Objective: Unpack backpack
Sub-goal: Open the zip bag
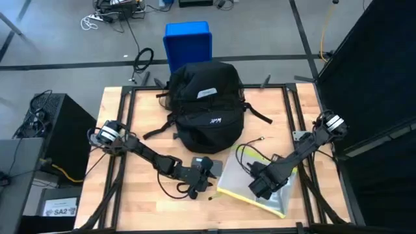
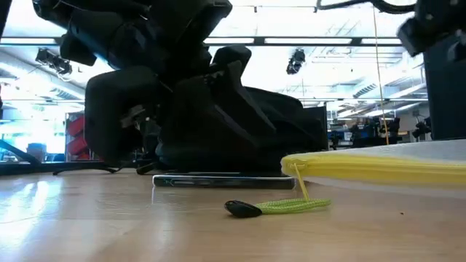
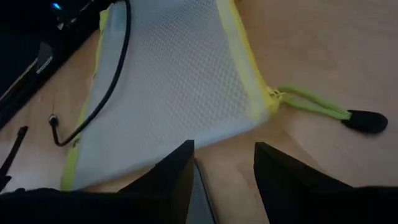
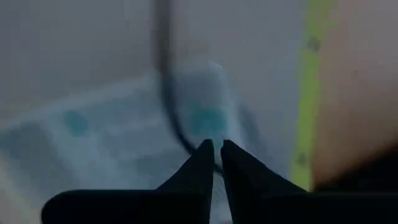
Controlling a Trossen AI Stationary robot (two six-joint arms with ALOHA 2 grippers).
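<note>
The backpack (image 1: 207,104) lies at the far middle of the bench (image 1: 117,214), a blue box (image 1: 188,40) on the floor just beyond that edge. Near the front edge lies a white mesh pouch (image 1: 242,185) with yellow trim and a yellow-green zipper cord (image 2: 291,207). The left gripper (image 1: 207,173) sits low beside the pouch's edge, fingers (image 3: 174,180) apart and holding nothing. The right gripper (image 1: 260,187) is well above the pouch, fingers (image 4: 205,163) nearly together around a dark cable (image 1: 250,156)
</note>
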